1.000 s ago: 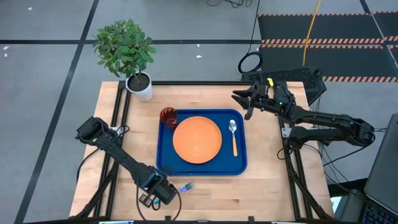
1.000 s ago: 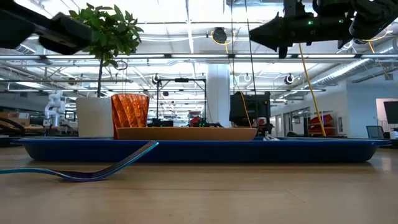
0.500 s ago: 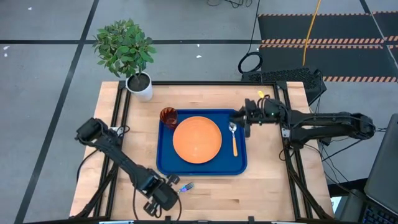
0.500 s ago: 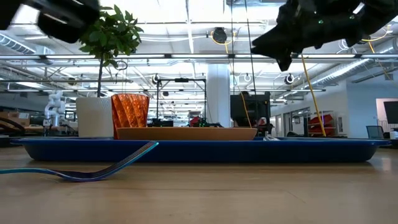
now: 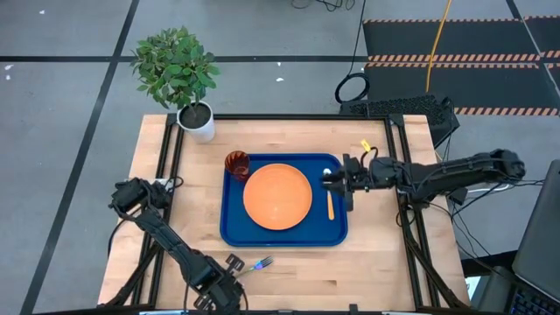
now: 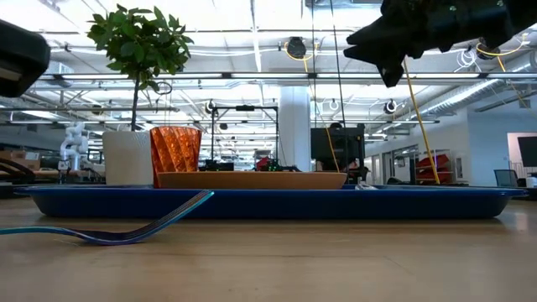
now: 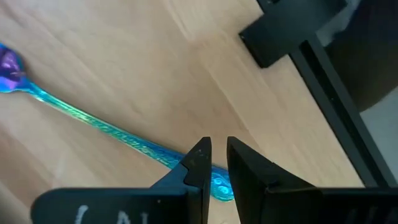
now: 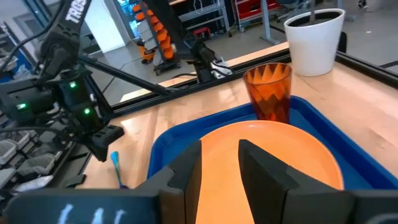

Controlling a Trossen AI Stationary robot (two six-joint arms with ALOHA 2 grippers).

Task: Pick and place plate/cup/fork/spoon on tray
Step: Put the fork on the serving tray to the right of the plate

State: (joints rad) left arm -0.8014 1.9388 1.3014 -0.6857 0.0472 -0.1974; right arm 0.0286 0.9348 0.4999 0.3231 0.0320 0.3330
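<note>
The dark blue tray (image 5: pixel 284 234) is sitting in the middle of the wooden bench (image 5: pixel 385 262). The orange plate (image 5: pixel 277 196) is lying flat inside the tray, filling most of its middle. The red-brown cup (image 5: pixel 237 164) is standing upright in the tray's corner nearest the potted plant (image 5: pixel 178 72), just beside the plate's rim. The spoon (image 5: pixel 330 203) is lying in the tray between the plate and the tray's right rim, its orange handle pointing toward the bench's front edge and its bowl partly hidden under the right arm.

The fork (image 5: pixel 256 263) is lying on the bare bench outside the tray, just in front of the tray's front rim and toward its left corner. In the left wrist view its blue-green handle (image 7: pixel 118 134) is running across the wood and passing under that arm's fingers.

The left pincer (image 7: pixel 214 163) is hovering over the end of the fork's handle at the front of the bench, its fingers (image 7: pixel 198 163) standing a narrow gap apart; whether they are touching the handle is hard to say from here, though nothing seems clamped between them.

The right pincer (image 5: pixel 339 185) is hanging above the tray's right side, over the spoon's bowl end, its fingers (image 8: pixel 264 171) slightly apart and holding nothing.
</note>
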